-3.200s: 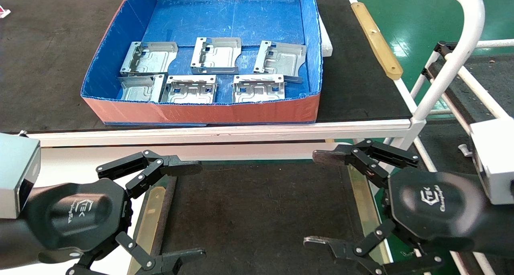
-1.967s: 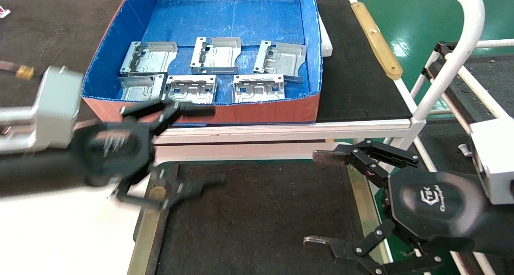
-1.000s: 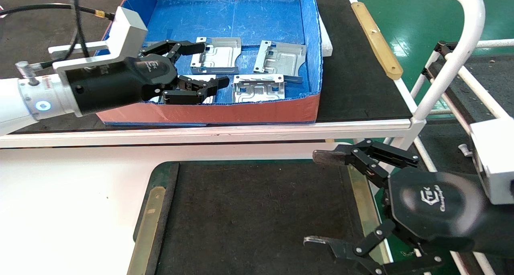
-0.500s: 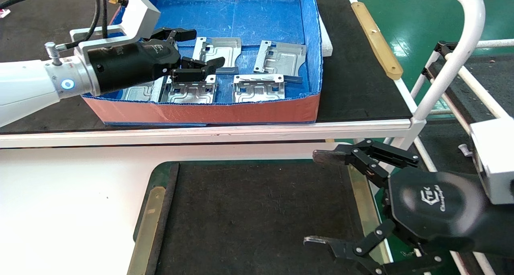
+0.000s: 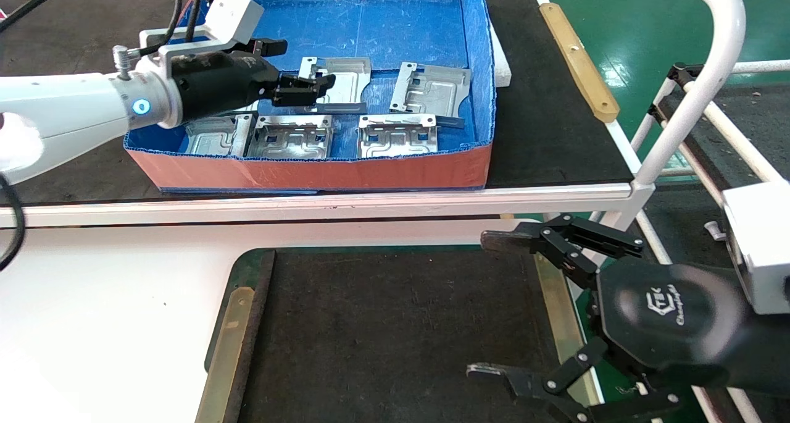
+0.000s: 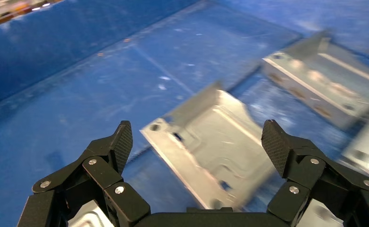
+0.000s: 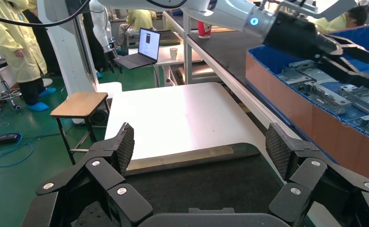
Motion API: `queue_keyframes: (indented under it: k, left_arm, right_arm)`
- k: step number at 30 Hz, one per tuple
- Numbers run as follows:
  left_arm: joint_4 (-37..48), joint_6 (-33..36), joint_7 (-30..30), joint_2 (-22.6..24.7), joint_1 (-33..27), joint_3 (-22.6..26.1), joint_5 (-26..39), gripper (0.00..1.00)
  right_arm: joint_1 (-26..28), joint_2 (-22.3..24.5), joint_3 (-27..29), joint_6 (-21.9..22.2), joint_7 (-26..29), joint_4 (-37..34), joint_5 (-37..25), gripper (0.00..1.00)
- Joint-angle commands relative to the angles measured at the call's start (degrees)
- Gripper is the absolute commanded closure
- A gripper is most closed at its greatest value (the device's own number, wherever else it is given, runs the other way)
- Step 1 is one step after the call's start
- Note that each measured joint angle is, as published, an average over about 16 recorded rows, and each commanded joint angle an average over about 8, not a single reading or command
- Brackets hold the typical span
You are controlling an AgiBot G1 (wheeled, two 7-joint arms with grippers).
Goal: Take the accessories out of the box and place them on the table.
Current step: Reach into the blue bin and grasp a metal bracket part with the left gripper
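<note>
While spread open inside the blue-lined corrugated box (image 5: 478, 52), left end effector (image 5: 296, 65) hovering over far-middle shiny silver stamped plate (image 5: 345, 80); right end effector (image 5: 494, 309) parked open near black-matted worktop (image 5: 395, 330).

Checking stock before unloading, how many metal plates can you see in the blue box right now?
6 plates: back left, back middle, back right, front left, front middle, front right. The left gripper partly hides the one at the back left.

Left gripper (image 6: 197, 142) spread wide over a plate (image 6: 215, 151) on the blue box floor (image 6: 78, 104); another plate (image 6: 324, 75) just beyond.
</note>
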Motion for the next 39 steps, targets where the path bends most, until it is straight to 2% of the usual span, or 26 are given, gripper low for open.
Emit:
queue_keyframes:
  k: [1, 7, 12, 35, 36, 37, 39]
  left_arm:
    - [0.8, -2.7, -0.2, 1.0, -0.4, 0.2, 0.3, 0.00]
    - [1.7, -11.0, -1.1, 3.5, -1.3, 0.2, 0.3, 0.00]
    - [2.1, -14.1, -2.4, 4.5, -1.3, 0.2, 0.4, 0.00]
    - [2.1, -14.8, -8.3, 4.8, 1.2, 1.1, 1.8, 0.00]
    - [2.0, -15.0, -8.4, 4.9, 1.3, 1.1, 1.8, 0.00]
    - [2.0, -15.2, -8.4, 4.9, 1.3, 1.1, 1.8, 0.06]
    - [1.9, -15.4, -8.5, 5.0, 1.4, 1.1, 1.8, 0.32]
  right_arm:
    - [0.0, 0.0, 0.0, 0.0, 0.0, 0.0, 0.0, 0.00]
    - [0.0, 0.0, 0.0, 0.0, 0.0, 0.0, 0.0, 0.00]
    - [0.0, 0.0, 0.0, 0.0, 0.0, 0.0, 0.0, 0.00]
    - [0.0, 0.0, 0.0, 0.0, 0.0, 0.0, 0.0, 0.00]
    - [0.0, 0.0, 0.0, 0.0, 0.0, 0.0, 0.0, 0.06]
    - [0.0, 0.0, 0.0, 0.0, 0.0, 0.0, 0.0, 0.16]
    - [0.0, 0.0, 0.0, 0.0, 0.0, 0.0, 0.0, 0.41]
